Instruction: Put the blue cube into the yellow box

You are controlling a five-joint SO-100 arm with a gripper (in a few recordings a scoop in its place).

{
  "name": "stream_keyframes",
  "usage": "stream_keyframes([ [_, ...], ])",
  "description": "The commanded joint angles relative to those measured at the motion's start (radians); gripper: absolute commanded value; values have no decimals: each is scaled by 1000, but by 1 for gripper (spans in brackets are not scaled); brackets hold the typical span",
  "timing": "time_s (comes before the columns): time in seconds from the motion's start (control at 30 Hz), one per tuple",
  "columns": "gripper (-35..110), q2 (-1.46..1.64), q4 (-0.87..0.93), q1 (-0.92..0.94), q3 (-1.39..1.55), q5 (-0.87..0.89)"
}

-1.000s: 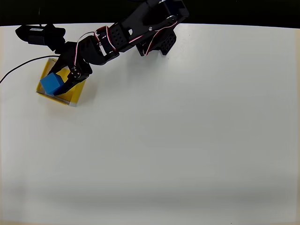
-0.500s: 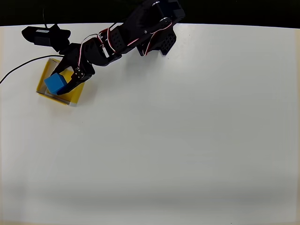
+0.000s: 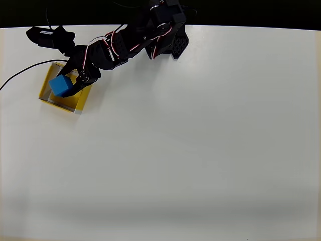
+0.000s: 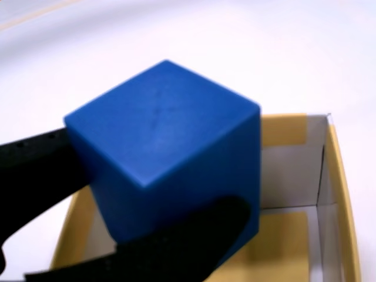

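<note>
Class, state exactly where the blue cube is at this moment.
In the overhead view the blue cube is at the table's upper left, held in the gripper over the yellow box; the wrist view shows it above the box's floor.

1. Cube (image 3: 61, 85): small, solid bright blue, matte faces, tilted with a corner up, sitting over the box's open top.
2. Box (image 3: 49, 95): square, open-topped, yellow floor, thin pale walls, roughly double the cube's width, right under it.
</note>
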Motion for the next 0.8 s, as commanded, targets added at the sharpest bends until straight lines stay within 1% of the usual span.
stream_keyframes([
  [0.0, 16, 25, -61, 32, -21, -21],
  [0.23, 23, -9, -110, 38, -17, -14],
  [0.57, 28, -95, -179, 57, -14, -21],
  [0.77, 30, -91, -183, 57, -14, -23],
])
